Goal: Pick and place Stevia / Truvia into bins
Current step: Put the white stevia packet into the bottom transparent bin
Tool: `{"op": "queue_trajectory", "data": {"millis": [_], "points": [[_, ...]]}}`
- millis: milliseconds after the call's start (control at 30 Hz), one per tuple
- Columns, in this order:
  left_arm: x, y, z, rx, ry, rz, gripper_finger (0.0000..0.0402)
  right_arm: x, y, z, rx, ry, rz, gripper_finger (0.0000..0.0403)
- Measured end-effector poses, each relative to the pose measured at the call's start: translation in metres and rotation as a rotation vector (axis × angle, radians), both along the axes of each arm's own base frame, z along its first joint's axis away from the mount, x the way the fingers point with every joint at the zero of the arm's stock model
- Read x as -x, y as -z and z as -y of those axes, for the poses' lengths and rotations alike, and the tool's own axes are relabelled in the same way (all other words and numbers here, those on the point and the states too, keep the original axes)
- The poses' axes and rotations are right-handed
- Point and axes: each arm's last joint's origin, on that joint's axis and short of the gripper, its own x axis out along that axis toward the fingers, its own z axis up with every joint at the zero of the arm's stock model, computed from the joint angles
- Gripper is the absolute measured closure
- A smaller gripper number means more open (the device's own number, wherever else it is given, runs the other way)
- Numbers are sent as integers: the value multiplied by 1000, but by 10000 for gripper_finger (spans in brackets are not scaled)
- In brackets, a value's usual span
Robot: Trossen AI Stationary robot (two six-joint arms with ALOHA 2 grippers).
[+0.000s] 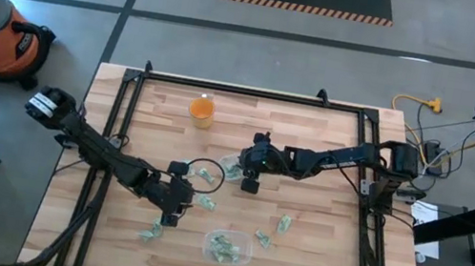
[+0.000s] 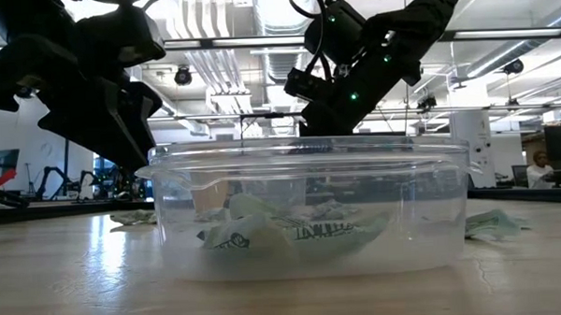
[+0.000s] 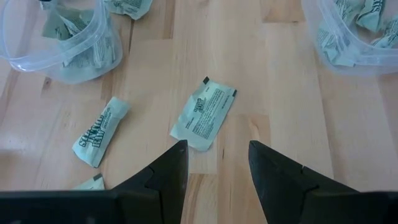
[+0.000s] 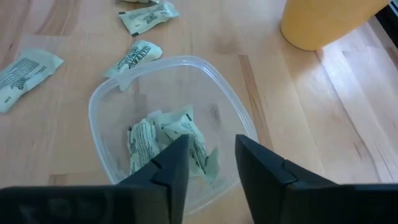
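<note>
Pale green-and-white sachets lie flat and scattered on the wooden table. One sachet lies just ahead of my left gripper, which is open above the table; another sachet lies beside it. The small clear cup stands on the table with several sachets in it. My right gripper hovers open over the cup's near rim. The larger clear tub near the table's near edge also holds sachets.
An orange cup stands toward the far edge, just beyond the small cup. Loose sachets also lie right of the tub, and one sachet lies left of it. A dark frame borders the table.
</note>
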Motion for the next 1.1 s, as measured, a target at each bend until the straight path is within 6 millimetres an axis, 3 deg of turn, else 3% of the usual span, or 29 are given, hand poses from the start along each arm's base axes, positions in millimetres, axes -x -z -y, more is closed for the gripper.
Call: {"op": "queue_trajectory", "data": {"millis": [300,500,767,1100], "points": [[0,0,0,-11,-7,-1,249,0,0,0,24,-23,-5,259],[9,5,-10,-169,-140,-50,249,1,-7,-5,60,-69,8,267],[31,14,-31,-200,-460,-213,249,5,-24,-20,76,-130,33,286],[35,24,-36,-164,-494,-216,249,15,-30,-52,68,-221,-20,306]]}}
